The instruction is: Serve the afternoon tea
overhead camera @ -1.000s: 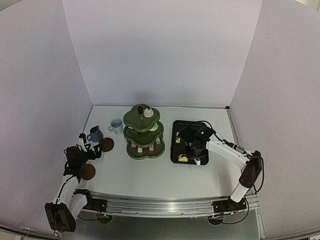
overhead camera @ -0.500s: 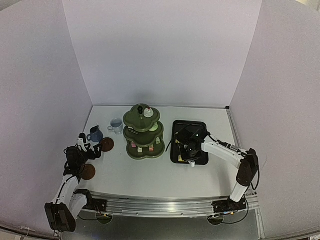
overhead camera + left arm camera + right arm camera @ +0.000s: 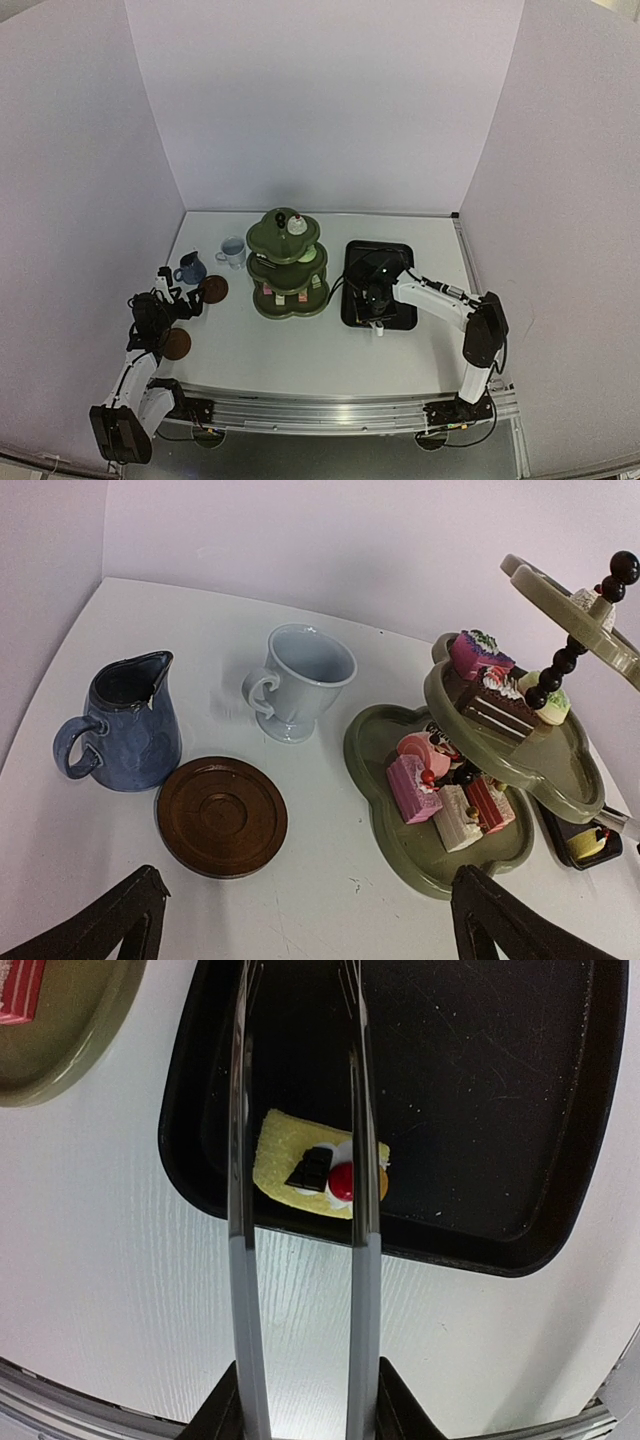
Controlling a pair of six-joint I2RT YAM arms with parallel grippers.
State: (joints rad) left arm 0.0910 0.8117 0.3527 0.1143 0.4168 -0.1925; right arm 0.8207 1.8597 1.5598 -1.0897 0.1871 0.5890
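Clasping metal tongs [image 3: 243, 1290] whose two arms stand a narrow gap apart, the right gripper [image 3: 300, 1405] hangs them over a yellow cake [image 3: 282, 1150] by the near edge of the black tray [image 3: 480, 1110]. The tips run out of view, and no pinch on the cake shows. At far left, the left gripper [image 3: 310, 925] gapes wide and empty before the dark blue jug [image 3: 130, 725], pale mug [image 3: 300, 680] and brown saucer [image 3: 220, 815], beside the green three-tier stand [image 3: 375, 770] laden with small cakes [image 3: 415, 785].

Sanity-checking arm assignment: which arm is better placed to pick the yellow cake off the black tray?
Right. The right gripper holds the tongs, which hang over the yellow cake in the black tray. The left gripper is open beyond the stand, by a saucer and the dark blue jug.
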